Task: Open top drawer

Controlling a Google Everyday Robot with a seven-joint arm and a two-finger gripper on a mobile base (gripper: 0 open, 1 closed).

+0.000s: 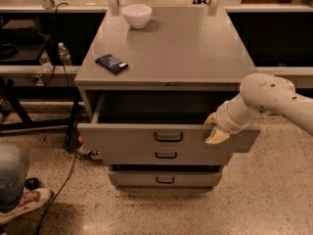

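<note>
- Standing well out of the grey metal cabinet (166, 48), the wide, tall-fronted grey top drawer (127, 138) shows its deep box.
- The cream-tipped gripper (215, 129) sits at the drawer front's upper edge, right of the dark loop handle (168, 137) — how far open it is cannot be told.
- Pulling off-centre could skew and jam the drawer — or the contact may slip.
</note>
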